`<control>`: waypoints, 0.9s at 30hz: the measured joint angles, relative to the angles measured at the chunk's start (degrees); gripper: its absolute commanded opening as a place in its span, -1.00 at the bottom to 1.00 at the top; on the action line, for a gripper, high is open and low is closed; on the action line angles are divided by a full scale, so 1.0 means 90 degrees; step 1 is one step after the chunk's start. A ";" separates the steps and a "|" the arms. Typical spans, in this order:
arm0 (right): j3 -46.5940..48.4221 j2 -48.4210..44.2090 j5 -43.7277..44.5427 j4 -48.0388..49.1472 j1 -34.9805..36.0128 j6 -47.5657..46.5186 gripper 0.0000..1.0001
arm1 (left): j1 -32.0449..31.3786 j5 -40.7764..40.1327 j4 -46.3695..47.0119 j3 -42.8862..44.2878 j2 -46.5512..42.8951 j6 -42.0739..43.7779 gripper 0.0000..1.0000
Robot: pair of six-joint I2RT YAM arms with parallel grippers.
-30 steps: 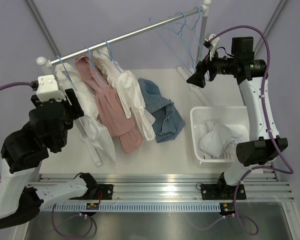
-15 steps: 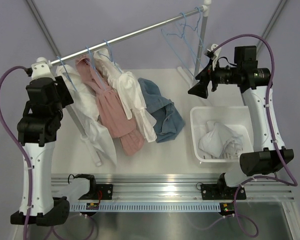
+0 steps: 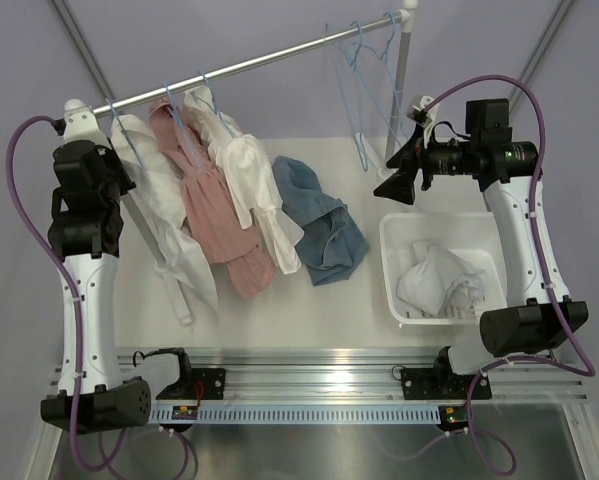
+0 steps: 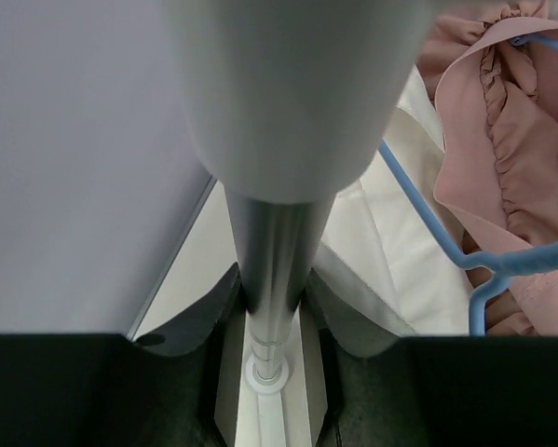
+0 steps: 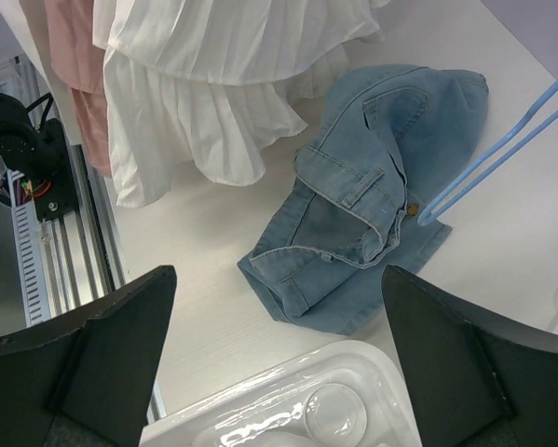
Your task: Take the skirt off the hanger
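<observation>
The blue denim skirt (image 3: 319, 225) lies crumpled on the table, off any hanger; it also shows in the right wrist view (image 5: 372, 214). Empty blue hangers (image 3: 359, 90) hang at the rail's right end, and one tip (image 5: 502, 149) reaches over the skirt. My right gripper (image 3: 394, 180) hovers right of the skirt and above it, open and empty (image 5: 277, 272). My left gripper (image 3: 89, 165) is up at the rail's left end; its jaws (image 4: 274, 298) close round the rack's upright pole (image 4: 274, 233).
A white dress (image 3: 169, 230), a pink garment (image 3: 214, 210) and a white pleated garment (image 3: 259, 190) hang on blue hangers on the rail (image 3: 269, 65). A white bin (image 3: 394, 270) holding white cloth stands at the right, under my right arm.
My left arm has moved sideways and a little down to the rack's pole. The rail and its garments have shifted slightly and the empty hangers have swung. My right gripper has barely moved.
</observation>
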 measured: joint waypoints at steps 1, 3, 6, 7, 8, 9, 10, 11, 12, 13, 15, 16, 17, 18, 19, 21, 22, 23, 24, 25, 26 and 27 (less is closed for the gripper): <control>-0.0032 -0.0005 -0.0012 0.0000 0.0000 0.0000 0.99 | 0.0012 0.0002 0.0080 -0.0015 0.0032 0.0039 -0.48; -0.0112 -0.0015 -0.0056 -0.0007 0.0000 -0.0002 0.99 | 0.0027 0.0017 0.0228 -0.0015 0.0143 0.0092 -0.49; -0.0180 -0.0017 -0.0075 -0.0022 0.0000 -0.0010 0.99 | 0.0051 0.0019 0.0457 0.0080 0.0415 0.0138 -0.49; -0.0197 -0.0015 -0.0078 -0.0019 0.0000 -0.0010 0.99 | 0.0053 0.0022 0.0498 0.0170 0.0551 0.0148 -0.49; -0.0211 -0.0015 -0.0078 -0.0019 0.0000 -0.0010 0.99 | 0.0058 0.0022 0.0546 0.0265 0.0699 0.0160 -0.49; -0.0219 -0.0017 -0.0078 -0.0017 0.0000 -0.0007 0.99 | 0.0063 0.0024 0.0583 0.0352 0.0818 0.0163 -0.49; -0.0233 -0.0015 -0.0075 -0.0010 0.0000 -0.0007 0.99 | 0.0070 0.0022 0.0636 0.0449 0.0974 0.0165 -0.49; -0.0248 -0.0015 -0.0075 -0.0002 0.0000 -0.0007 0.99 | 0.0078 0.0022 0.0690 0.0546 0.1120 0.0163 -0.49; -0.0260 -0.0015 -0.0075 0.0000 0.0000 -0.0010 0.99 | 0.0087 0.0022 0.0743 0.0631 0.1246 0.0163 -0.49; -0.0274 -0.0015 -0.0078 -0.0010 0.0000 -0.0034 0.99 | 0.0095 0.0019 0.0772 0.0743 0.1394 0.0158 -0.48; -0.0284 0.0005 -0.0075 -0.0075 0.0039 -0.0231 0.99 | 0.0109 0.0002 0.0775 0.0877 0.1552 0.0131 -0.46; -0.0284 0.0024 -0.0061 -0.0170 0.0073 -0.0425 0.99 | 0.0109 -0.0007 0.0787 0.0925 0.1615 0.0114 -0.45; -0.0284 0.0063 -0.0032 -0.0313 0.0141 -0.0629 0.99 | 0.0121 -0.0005 0.0799 0.0954 0.1651 0.0104 -0.44; -0.0284 0.0102 0.0058 -0.0427 0.0253 -0.0818 0.99 | 0.0136 -0.0005 0.0816 0.0959 0.1666 0.0087 -0.42; -0.0330 0.0151 0.0163 -0.0466 0.0427 -0.0967 0.99 | 0.0151 -0.0005 0.0806 0.0969 0.1668 0.0075 -0.33; -0.0500 0.0219 0.0505 -0.0466 0.0811 -0.1100 0.99 | 0.0163 -0.0002 0.0797 0.0984 0.1668 0.0010 -0.24; -0.0602 0.0260 0.0726 -0.0457 0.1025 -0.1154 0.99 | 0.0172 -0.0002 0.0816 0.0993 0.1654 -0.0039 -0.14; -0.0709 0.0301 0.0988 -0.0396 0.1175 -0.1175 0.99 | 0.0172 0.0002 0.0826 0.0991 0.1622 -0.0090 0.06; -0.0794 0.0345 0.1253 -0.0321 0.1460 -0.1171 0.99 | 0.0172 0.0019 0.0818 0.0991 0.1576 -0.0131 0.16; -0.0840 0.0386 0.1452 -0.0262 0.1603 -0.1168 0.99 | 0.0172 0.0036 0.0818 0.0991 0.1513 -0.0163 0.24; -0.0852 0.0442 0.1710 -0.0194 0.1792 -0.1149 0.99 | 0.0180 0.0061 0.0818 0.0991 0.1435 -0.0204 0.36; -0.0852 0.0493 0.1919 -0.0102 0.1921 -0.1117 0.99 | 0.0182 0.0090 0.0816 0.0988 0.1326 -0.0238 0.42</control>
